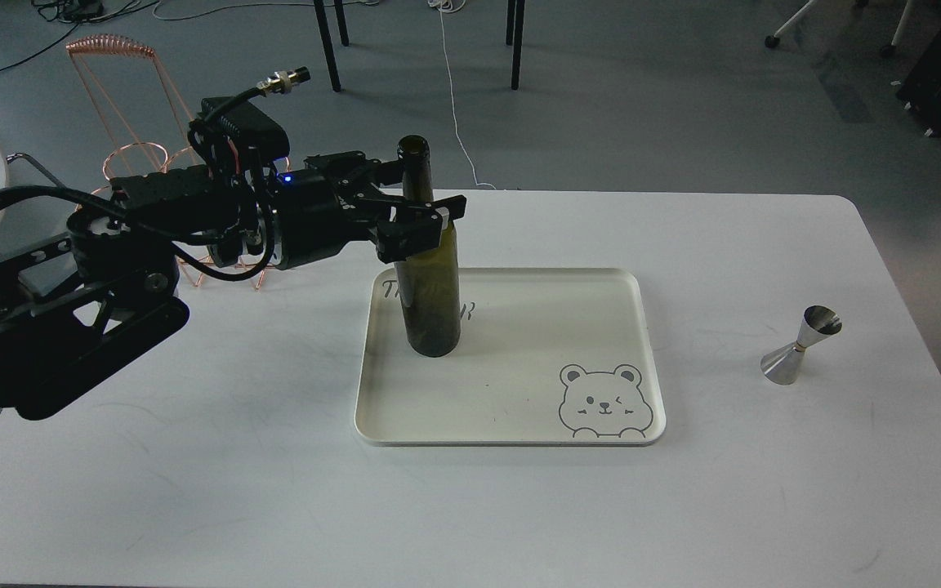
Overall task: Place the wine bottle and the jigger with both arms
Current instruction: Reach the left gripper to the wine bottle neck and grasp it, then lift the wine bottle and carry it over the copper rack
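The wine bottle [431, 302], dark olive-green and unlabelled, stands upright in the back left part of a cream tray [511, 392] with a bear drawing. My left gripper [413, 200] comes in from the left at the bottle's shoulder. It is open, with one finger in front of the bottle and one behind it. The jigger [800, 345], small and steel, stands upright on the table well to the right of the tray. My right arm is out of view.
A copper wire rack [123, 82] stands at the table's back left, partly hidden behind my left arm. The white table [193, 457] has a rounded far right corner. Chair legs and cables lie on the floor beyond.
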{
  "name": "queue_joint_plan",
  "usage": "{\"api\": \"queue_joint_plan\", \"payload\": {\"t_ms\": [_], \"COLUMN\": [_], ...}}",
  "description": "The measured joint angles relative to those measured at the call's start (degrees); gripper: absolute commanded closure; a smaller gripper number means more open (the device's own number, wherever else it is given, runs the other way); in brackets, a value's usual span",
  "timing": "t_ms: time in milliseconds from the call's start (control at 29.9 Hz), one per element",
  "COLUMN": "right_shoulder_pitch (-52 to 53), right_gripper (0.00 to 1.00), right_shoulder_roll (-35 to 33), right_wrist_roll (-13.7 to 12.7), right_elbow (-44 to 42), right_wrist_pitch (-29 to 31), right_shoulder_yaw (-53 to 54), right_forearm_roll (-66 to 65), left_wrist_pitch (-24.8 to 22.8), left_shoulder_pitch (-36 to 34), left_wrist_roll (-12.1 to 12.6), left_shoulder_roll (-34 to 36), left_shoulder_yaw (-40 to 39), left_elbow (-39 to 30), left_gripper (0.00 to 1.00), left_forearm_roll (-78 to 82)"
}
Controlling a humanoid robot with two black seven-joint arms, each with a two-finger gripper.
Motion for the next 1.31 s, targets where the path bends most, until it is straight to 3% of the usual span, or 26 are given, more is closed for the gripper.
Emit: {"api": "queue_joint_plan", "payload": {"t_ms": [134, 335, 569, 837, 1005, 1306], "right_shoulder_pitch": [0.1, 0.1, 0.1, 0.2, 0.2, 0.2], "right_gripper": [0.03, 0.03, 0.03, 0.03, 0.03, 0.03], "right_shoulder_roll": [0.0, 0.0, 0.0, -0.4, -0.4, -0.1], "right_wrist_roll": [0.0, 0.2, 0.3, 0.3, 0.3, 0.3], "right_elbow": [0.1, 0.1, 0.1, 0.1, 0.1, 0.3], "right_wrist_pitch": [0.0, 0.1, 0.1, 0.2, 0.2, 0.2], "right_shoulder_yaw": [0.0, 0.0, -0.1, -0.1, -0.1, -0.1], "right_forearm_roll": [0.0, -0.1, -0.1, -0.1, -0.1, -0.1], "left_wrist_pitch": [0.3, 0.4, 0.5, 0.5, 0.6, 0.7], "left_shoulder_pitch": [-0.1, -0.2, -1.5, -6.8, -11.2, -13.1], "left_wrist_roll": [-0.3, -0.5, -0.4, -2.2, -4.4, -4.4], "left_shoulder_roll": [0.4, 1.1, 3.2, 14.1, 19.1, 20.7], "left_shoulder_yaw": [0.0, -0.3, -4.3, -6.3, -5.9, -5.1], "left_elbow": [0.1, 0.0, -0.6, -0.7, 2.8, 9.0], "left_gripper": [0.76, 0.86, 0.86, 0.86, 0.86, 0.87], "left_forearm_roll": [-0.1, -0.2, -1.8, -11.3, -13.9, -12.5]}}
